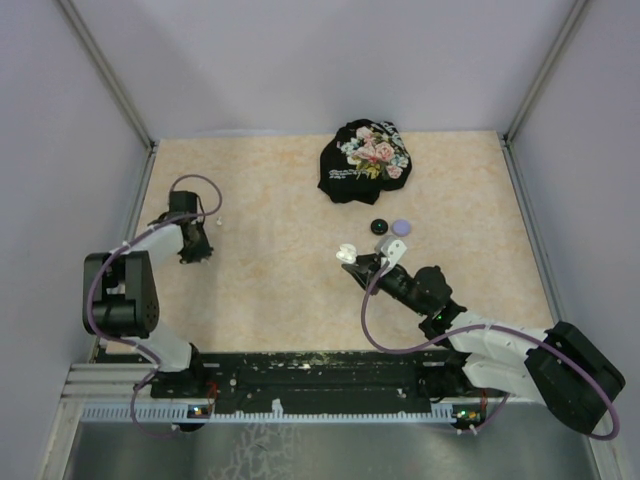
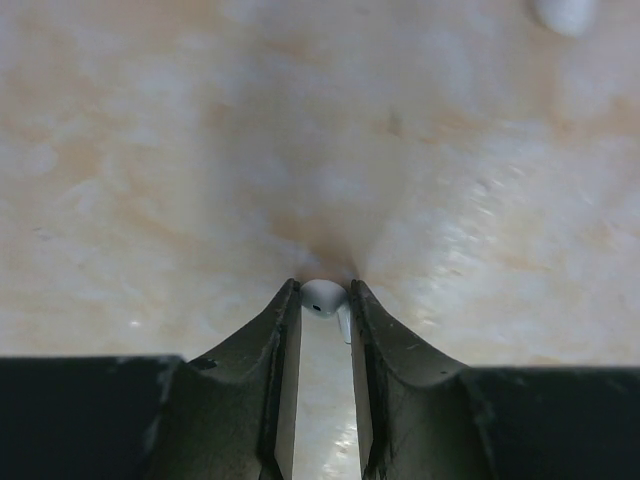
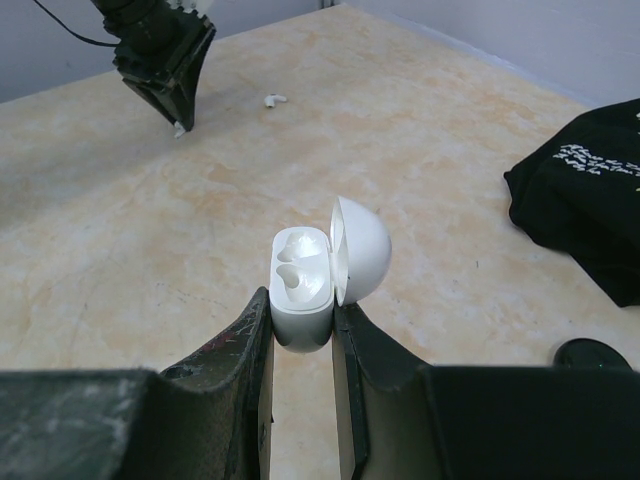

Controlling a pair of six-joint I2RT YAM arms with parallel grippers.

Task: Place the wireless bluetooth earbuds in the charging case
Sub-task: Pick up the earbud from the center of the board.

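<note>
A white earbud [image 2: 322, 297] sits between the tips of my left gripper [image 2: 325, 292], which is shut on it right at the table surface at the left side [image 1: 196, 250]. A second white earbud [image 1: 218, 219] [image 2: 565, 12] [image 3: 272, 99] lies loose on the table just beyond it. My right gripper [image 3: 302, 305] [image 1: 366, 262] is shut on the white charging case [image 3: 300, 285] [image 1: 347, 253] and holds it upright near the table's middle. Its lid [image 3: 362, 250] is swung open to the right, and both moulded sockets are empty.
A black floral cloth [image 1: 362, 160] [image 3: 590, 190] lies at the back of the table. A black puck [image 1: 378, 225] [image 3: 590, 353] and a lavender puck [image 1: 401, 227] sit just behind the right gripper. Grey walls enclose the table on three sides.
</note>
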